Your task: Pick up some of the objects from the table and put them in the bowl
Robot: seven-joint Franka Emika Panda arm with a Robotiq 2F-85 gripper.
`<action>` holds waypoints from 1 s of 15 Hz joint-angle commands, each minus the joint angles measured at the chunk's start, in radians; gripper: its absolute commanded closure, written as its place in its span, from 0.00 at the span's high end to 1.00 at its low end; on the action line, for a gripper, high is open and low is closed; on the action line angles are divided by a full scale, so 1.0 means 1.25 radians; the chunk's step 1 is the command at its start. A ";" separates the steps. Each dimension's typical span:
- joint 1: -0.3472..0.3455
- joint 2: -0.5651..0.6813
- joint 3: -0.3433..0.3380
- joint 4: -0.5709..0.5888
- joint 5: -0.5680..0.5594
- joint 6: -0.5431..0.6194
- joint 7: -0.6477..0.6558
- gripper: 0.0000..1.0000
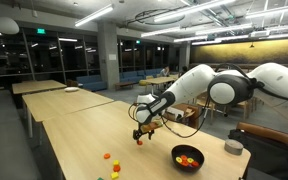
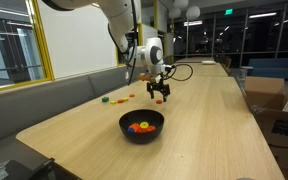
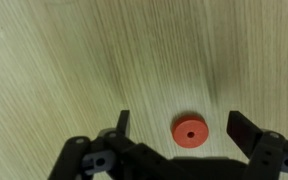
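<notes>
The black bowl [image 2: 141, 125] sits upright nearest me, bright pieces [image 2: 139, 127] inside. Beyond it the gripper [image 2: 160, 92] hangs, fingers spread wide either side of a flat red disc [image 3: 190, 131] (round, no long axis), touching neither. Bare table [image 2: 209, 120] surrounds it; loose pieces [image 2: 119, 99] lie near the table's edge.

Black bowl [image 2: 141, 136] holds pieces [image 2: 140, 126]; red ring [image 3: 190, 131] flat on table [image 3: 64, 60].
</notes>
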 commanded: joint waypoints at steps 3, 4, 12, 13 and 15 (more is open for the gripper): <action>-0.011 0.081 -0.002 0.130 0.007 -0.036 0.001 1.00; -0.013 0.091 -0.002 0.145 0.007 -0.042 0.001 1.00; -0.022 0.130 0.006 0.233 0.007 -0.116 -0.014 1.00; -0.023 0.135 0.009 0.241 0.010 -0.125 -0.014 1.00; -0.026 0.142 0.013 0.256 0.014 -0.136 -0.013 1.00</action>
